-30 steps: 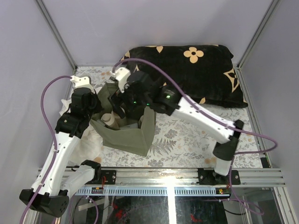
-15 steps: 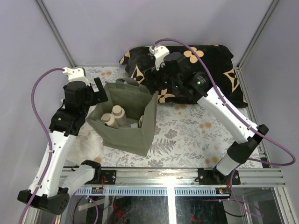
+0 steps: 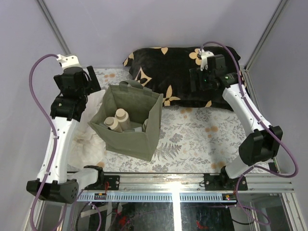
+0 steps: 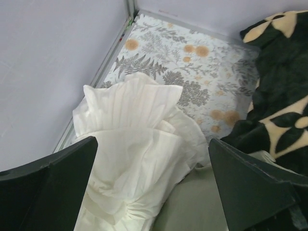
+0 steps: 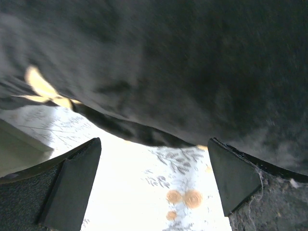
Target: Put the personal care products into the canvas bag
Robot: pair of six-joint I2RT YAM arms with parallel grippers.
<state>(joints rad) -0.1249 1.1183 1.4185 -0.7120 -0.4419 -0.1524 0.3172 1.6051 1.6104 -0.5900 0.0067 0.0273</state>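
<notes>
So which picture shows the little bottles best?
The top view: looking down, you see the tan bottles sitting inside the open green canvas bag. Neither wrist view shows any bottles, just cloth, cushion and table.

You are looking into a lab-style robot test cell: plain grey panels [image 3: 144, 24] held in metal framing [image 3: 57, 33] box in a flowered tabletop [image 3: 192, 139], while the left arm [image 3: 60, 139] and right arm [image 3: 245, 108], trailing purple cables [image 3: 32, 79], are bolted to an aluminium rail [image 3: 168, 182].

Olive-green bag [image 3: 129, 136], tan bottles [image 3: 118, 120], black tan-flowered cushion [image 3: 178, 67], white cloth [image 4: 134, 144].
</notes>
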